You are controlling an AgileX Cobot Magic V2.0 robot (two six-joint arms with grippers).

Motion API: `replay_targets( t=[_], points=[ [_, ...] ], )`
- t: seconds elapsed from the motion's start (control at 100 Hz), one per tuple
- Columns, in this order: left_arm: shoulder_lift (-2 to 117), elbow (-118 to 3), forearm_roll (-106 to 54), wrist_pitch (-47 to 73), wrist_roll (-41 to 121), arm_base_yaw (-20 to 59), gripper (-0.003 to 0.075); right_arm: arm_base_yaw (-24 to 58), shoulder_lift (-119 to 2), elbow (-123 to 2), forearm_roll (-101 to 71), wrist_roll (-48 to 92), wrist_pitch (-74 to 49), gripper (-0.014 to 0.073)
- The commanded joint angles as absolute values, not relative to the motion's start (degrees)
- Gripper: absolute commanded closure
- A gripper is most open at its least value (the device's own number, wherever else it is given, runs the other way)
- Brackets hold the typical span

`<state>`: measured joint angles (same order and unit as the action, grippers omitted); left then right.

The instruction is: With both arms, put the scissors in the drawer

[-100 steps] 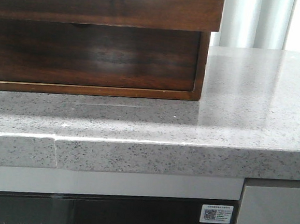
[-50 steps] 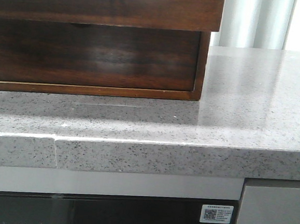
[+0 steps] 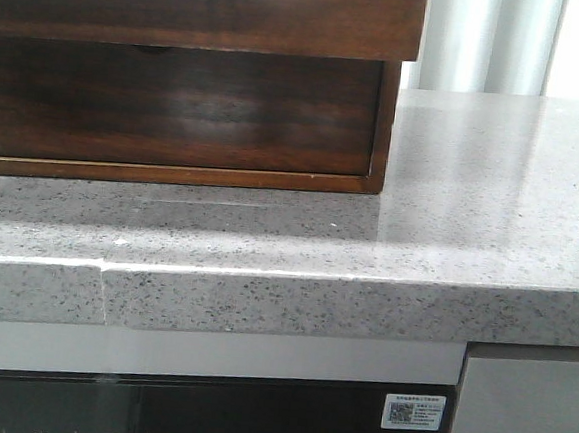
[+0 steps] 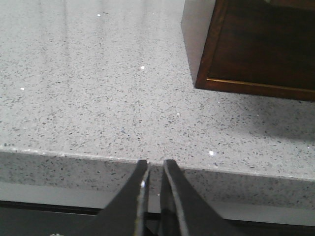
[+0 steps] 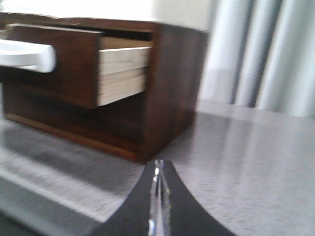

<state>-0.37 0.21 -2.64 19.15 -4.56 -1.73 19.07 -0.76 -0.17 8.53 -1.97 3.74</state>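
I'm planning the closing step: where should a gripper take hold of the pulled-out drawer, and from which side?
Probably its front panel's top edge, from the front and above. The drawer juts out of the cabinet with a white piece on its front, the top edge clear above it, so that lip looks pinchable. Whether the white piece is a handle I cannot tell.

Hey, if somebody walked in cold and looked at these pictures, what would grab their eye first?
The dark wooden cabinet fills the upper left of the front view, sitting on a speckled grey stone countertop. In the right wrist view its upper drawer stands pulled out, pale wood sides showing, with something white over its front. No scissors show anywhere. The right hand is shut and the left hand barely parted, both empty.
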Motion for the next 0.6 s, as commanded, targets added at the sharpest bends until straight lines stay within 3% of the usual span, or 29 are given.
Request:
replay_targets(
  t=[0.0, 0.33, 0.59],
  points=[
    [-2.2, 1.2, -3.4, 16.7, -5.2, -1.9, 0.0717, 13.2, -0.6, 1.7, 10.0, -3.3, 13.7, 0.0699],
    [-2.2, 1.2, -3.4, 16.7, -5.2, -1.9, 0.0717, -2.7, 1.7, 1.6, 9.0, -3.6, 1.4, 0.0699],
    [-2.2, 1.2, -3.4, 16.7, -5.2, -1.9, 0.0717, -7.6, 1.7, 1.7, 4.8, -1.0, -13.0, 0.0699]
  ],
)
